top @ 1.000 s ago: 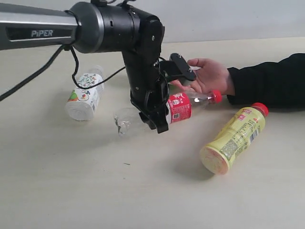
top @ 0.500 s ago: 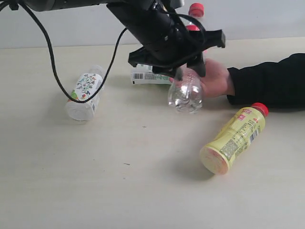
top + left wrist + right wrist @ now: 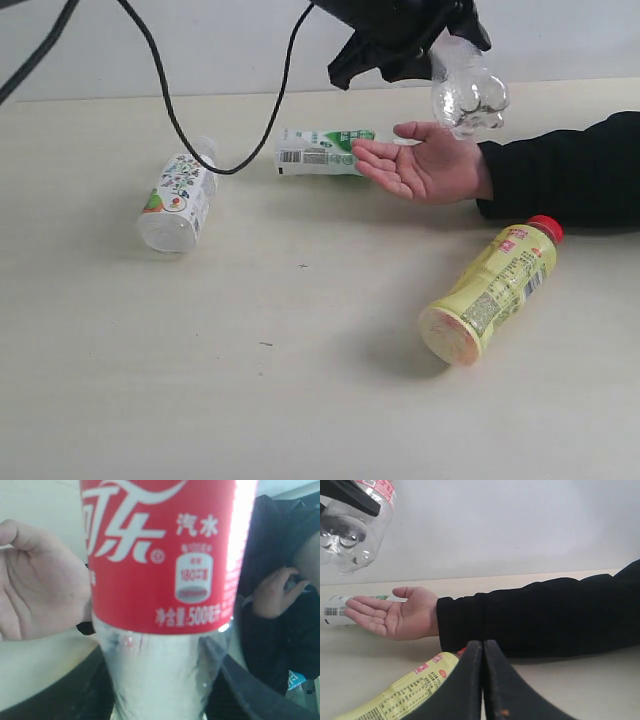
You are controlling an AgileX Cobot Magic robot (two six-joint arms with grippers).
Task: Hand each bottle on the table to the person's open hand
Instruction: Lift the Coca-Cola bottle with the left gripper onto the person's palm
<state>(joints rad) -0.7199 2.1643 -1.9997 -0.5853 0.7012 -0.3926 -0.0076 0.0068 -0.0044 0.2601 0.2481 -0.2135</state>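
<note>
Lifted since a second ago, the clear bottle, clamped in my left claw, hangs base-down above the person's open hand, toward the table's far edge.

A plain pale wall backs the scene. A black sleeve stretches in from the right, while a small blue patch shows beside dark clothing.
</note>
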